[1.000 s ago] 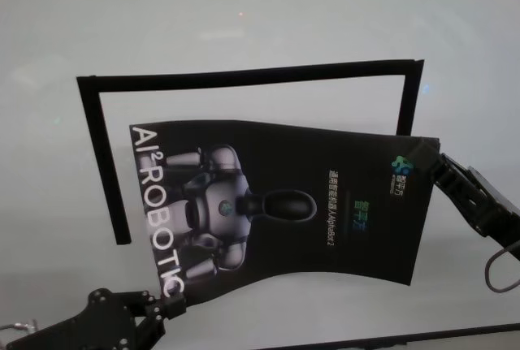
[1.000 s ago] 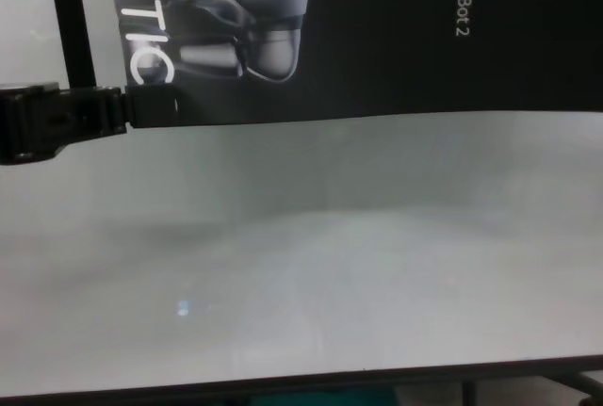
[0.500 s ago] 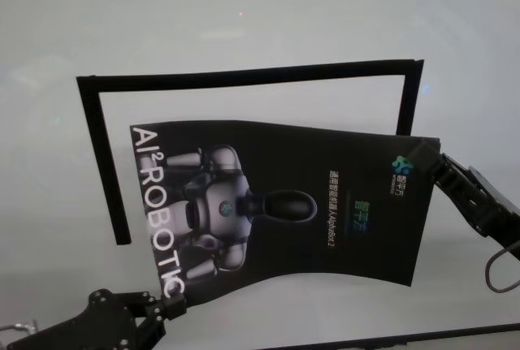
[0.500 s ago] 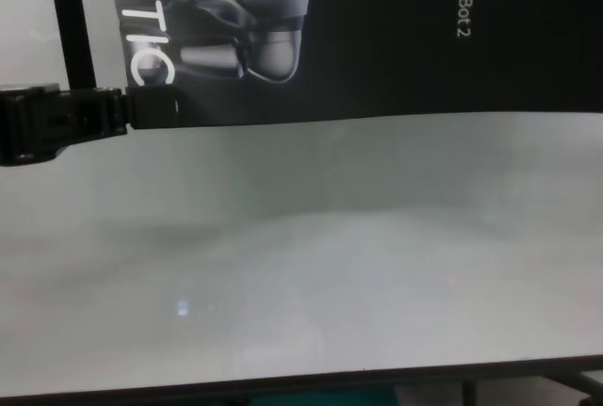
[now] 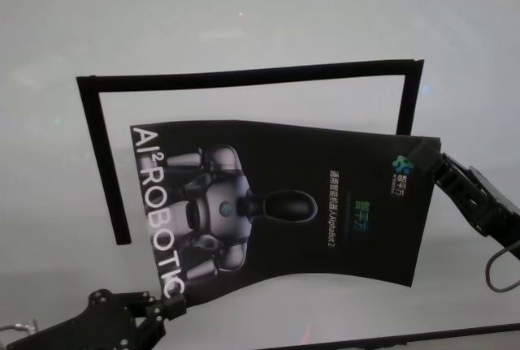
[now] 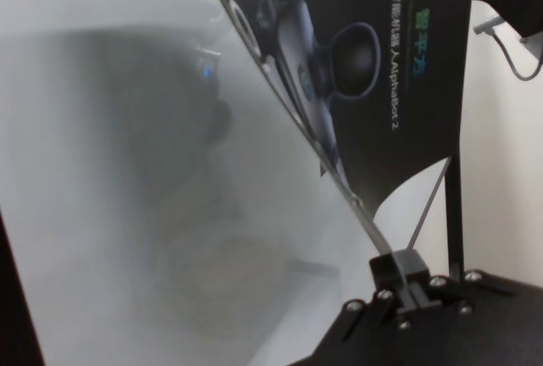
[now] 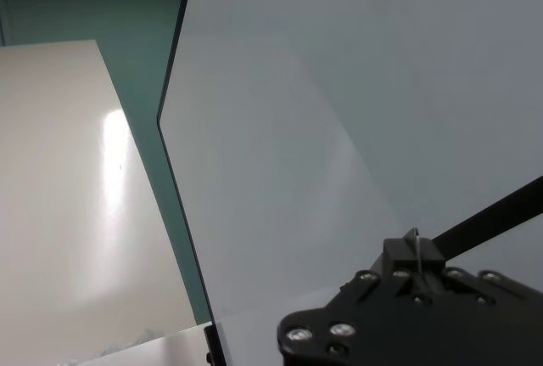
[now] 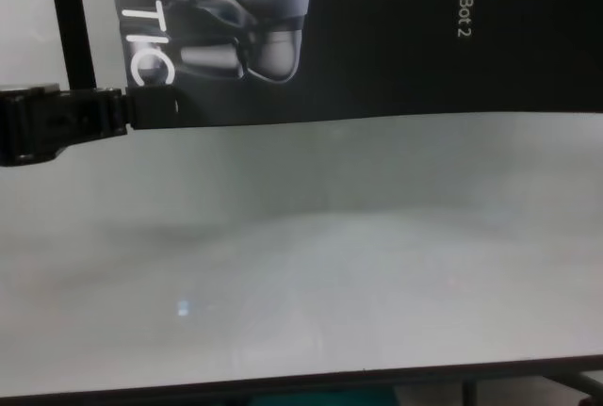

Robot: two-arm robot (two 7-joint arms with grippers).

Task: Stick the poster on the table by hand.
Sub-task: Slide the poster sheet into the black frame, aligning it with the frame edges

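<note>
Fingers of your left gripper (image 5: pixel 172 309) pinch the poster (image 5: pixel 284 204) at its near left corner; your right gripper (image 5: pixel 439 170) clamps its far right corner above the table (image 5: pixel 260 17).

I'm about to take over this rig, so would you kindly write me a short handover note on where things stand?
Left gripper: shut on the near-left corner of the large glossy black poster with the grey-white robot picture.
Right gripper: shut on its far-right corner.
The poster hangs bowed between them above the wide white-grey table, overlapping the open frame of narrow black tape strips and skewed to it.
Done: poster picked up.
Left: square it inside the frame, lay it flat, press down, release.
</note>
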